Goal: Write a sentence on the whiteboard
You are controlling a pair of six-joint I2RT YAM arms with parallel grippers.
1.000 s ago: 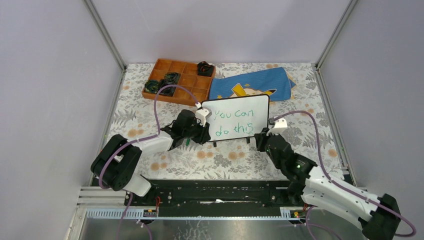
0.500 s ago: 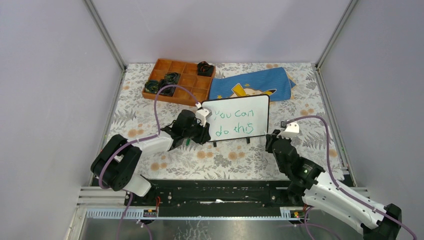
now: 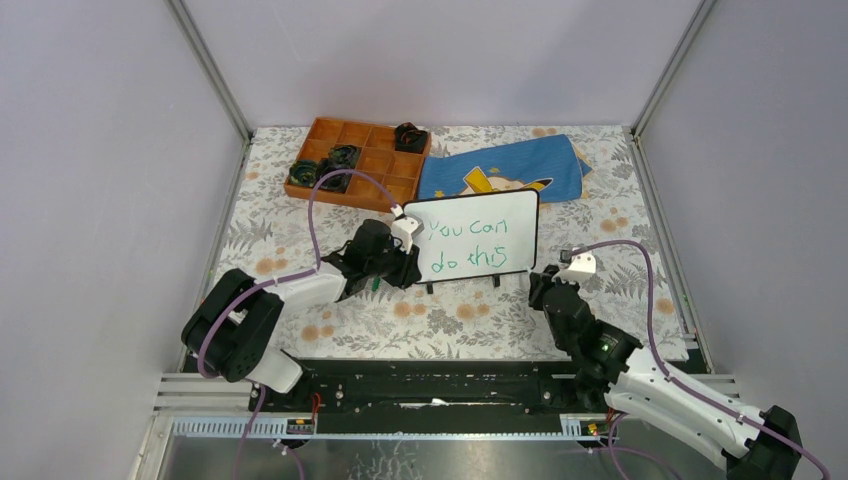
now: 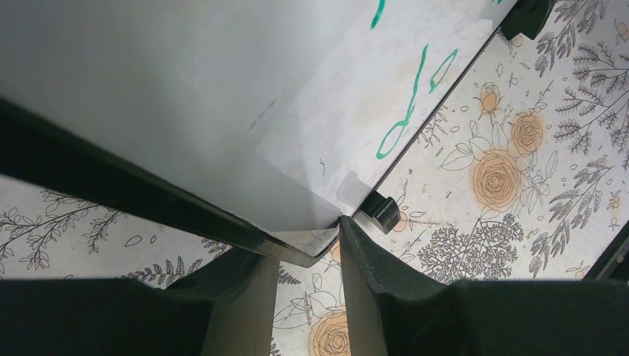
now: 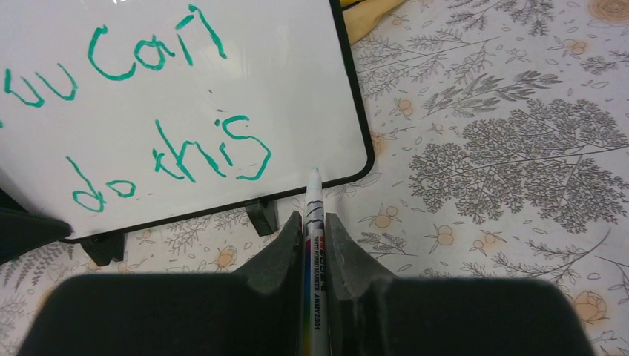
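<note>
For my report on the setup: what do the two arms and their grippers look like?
Both the left arm and the right arm have black joints and white shells. A purple cable loops along each to a small white wrist block. The left gripper and the right gripper each have two dark, wedge-shaped fingers. The right arm shows a small green light.

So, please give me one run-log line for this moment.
left gripper: shut on whiteboard lower left corner | right gripper: shut on whiteboard marker | sentence: "You can do this" written
</note>
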